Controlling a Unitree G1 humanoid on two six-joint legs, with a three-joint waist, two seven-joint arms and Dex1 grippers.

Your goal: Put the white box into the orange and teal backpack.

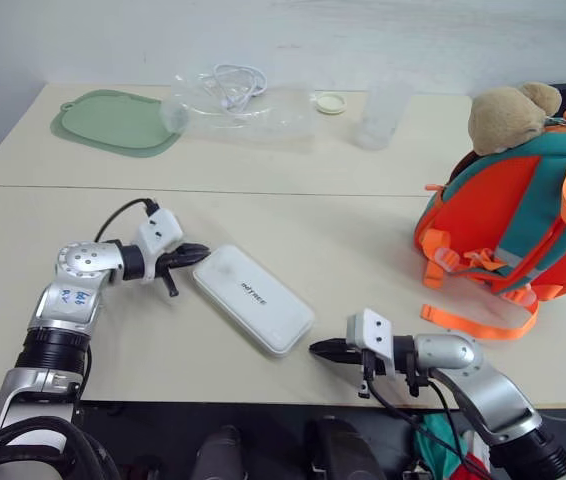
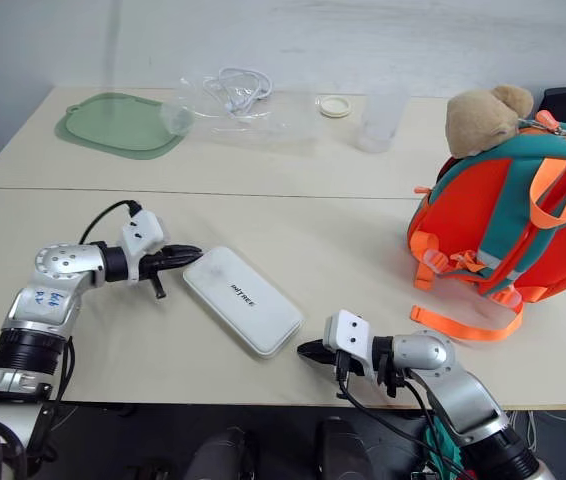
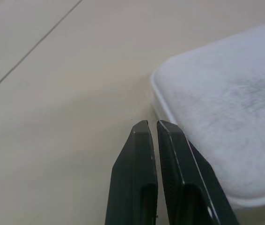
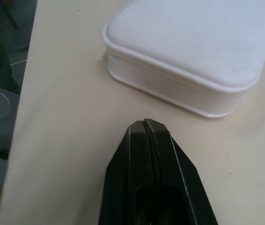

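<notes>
Box [image 1: 253,298] flat on table [image 1: 363,215], between both grippers. Left gripper [image 1: 199,254] pinched together at one end; right gripper [image 1: 319,348] closed, empty, near other. Backpack [image 1: 523,215] well apart.

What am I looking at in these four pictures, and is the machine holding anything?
A humanoid robot with two arms. The two wide pictures come from its head camera, looking down on a table. The two close-ups come from cameras on its wrists. The white box lies flat between the left gripper and the right gripper. Both have their fingers shut and hold nothing. The orange and teal backpack stands at the table's right. At the back lie a green mat and a clear plastic bag.
</notes>
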